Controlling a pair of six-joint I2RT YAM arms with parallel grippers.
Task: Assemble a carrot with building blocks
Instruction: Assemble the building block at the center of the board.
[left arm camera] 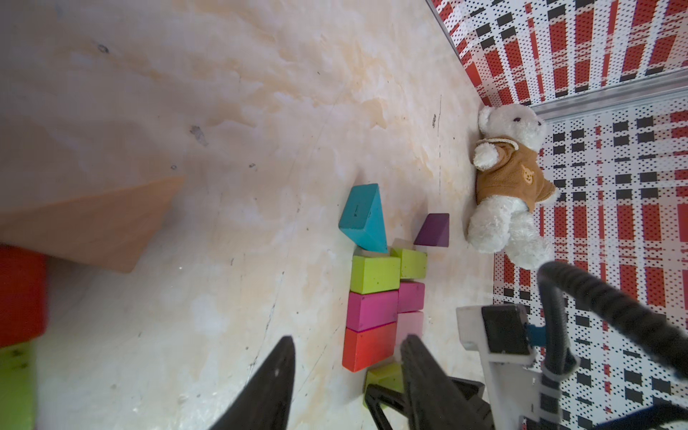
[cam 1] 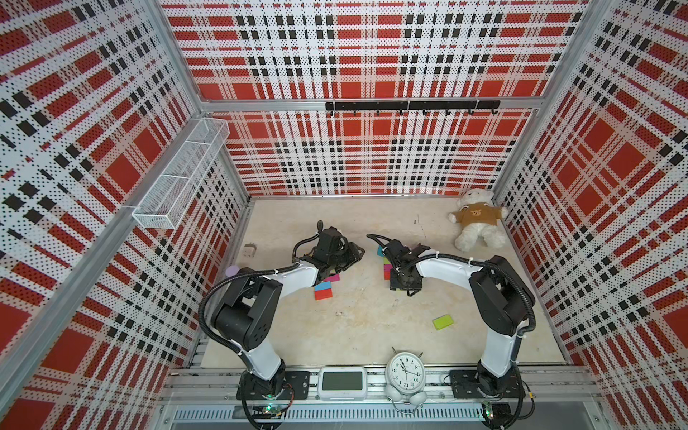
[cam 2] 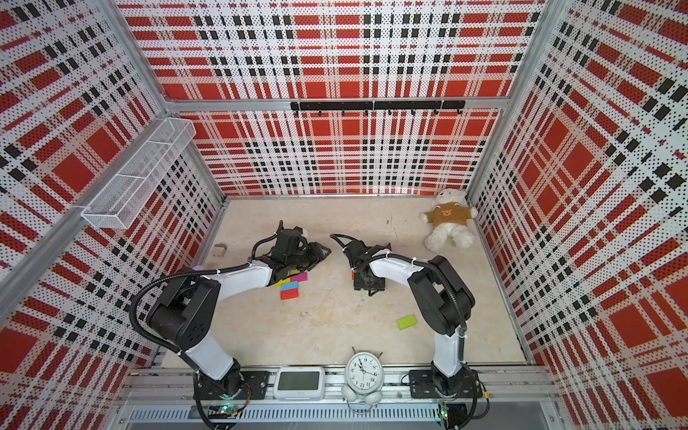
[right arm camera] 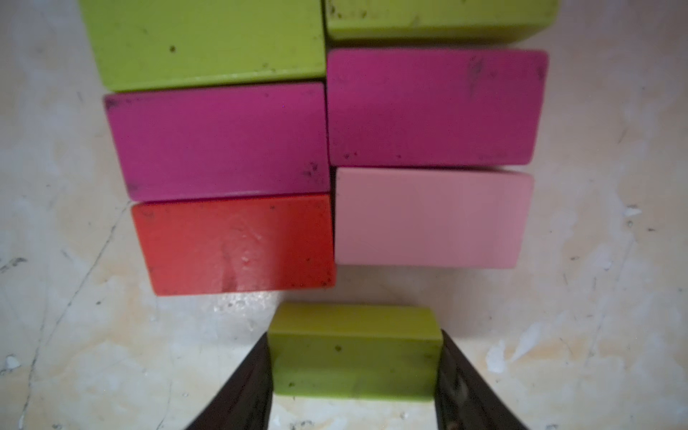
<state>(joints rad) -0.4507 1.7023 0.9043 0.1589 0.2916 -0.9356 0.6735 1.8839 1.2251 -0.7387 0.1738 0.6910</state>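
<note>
In the right wrist view my right gripper [right arm camera: 354,335] is shut on a lime green block [right arm camera: 353,353], held just short of the red block [right arm camera: 234,245] and pink block [right arm camera: 432,217]. These end two side-by-side columns, with magenta blocks [right arm camera: 219,141] and then green blocks [right arm camera: 208,41] beyond. The left wrist view shows a teal triangle [left arm camera: 363,219] and a purple triangle [left arm camera: 433,231] at the columns' far end. My left gripper [left arm camera: 348,338] is open and holds nothing. It hovers left of the columns [cam 1: 387,268] in both top views. The right gripper [cam 1: 404,284] points down.
Magenta, blue and red blocks [cam 1: 324,290] lie by the left arm, and a tan triangle [left arm camera: 96,223] is close to its camera. A loose green block [cam 1: 443,321] lies front right. A teddy bear [cam 1: 476,223] sits back right; clock [cam 1: 405,374] and display [cam 1: 342,383] stand in front.
</note>
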